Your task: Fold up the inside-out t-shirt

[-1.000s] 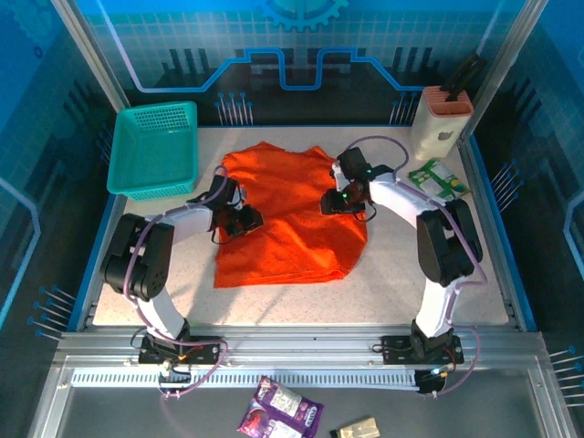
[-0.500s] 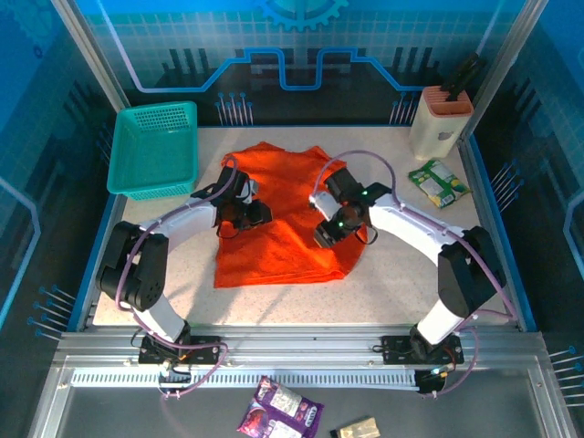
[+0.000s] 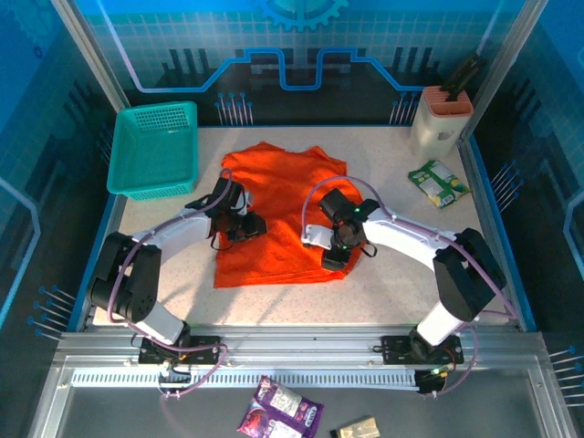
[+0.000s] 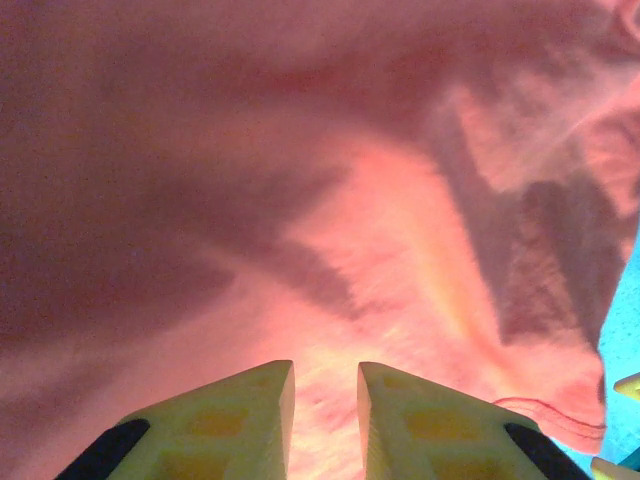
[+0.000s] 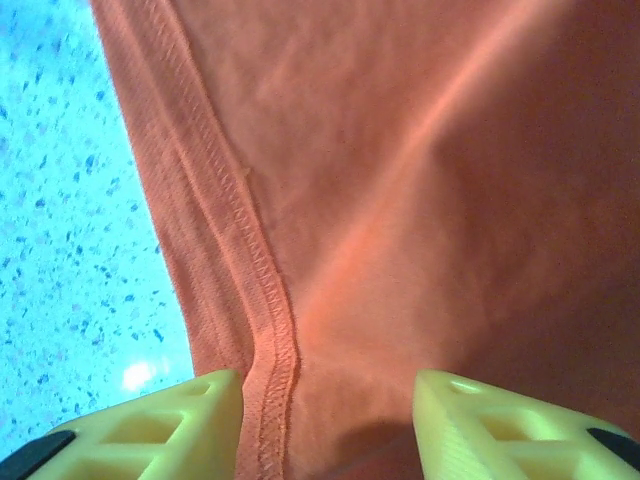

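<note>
A pale speckled table (image 3: 411, 265) inside a blue-walled cell carries the shirt (image 3: 283, 196), spread loosely flat at its centre, with a teal basket (image 3: 153, 151) at the shirt's 10 o'clock. The left claw (image 3: 248, 224) hovers just above the cloth toward the shirt's 9 o'clock side. At the left wrist its fingers (image 4: 230, 420) stand close together with a narrow gap, orange folds just beyond them at 12 o'clock, and I cannot tell whether any cloth is pinched. The right claw (image 3: 334, 254) is at the shirt's 4 o'clock edge. At the right wrist its jaws are wide apart over the cloth, the stitched hem (image 5: 225, 250) running toward the finger at 7 o'clock and bare table at 9 o'clock.
</note>
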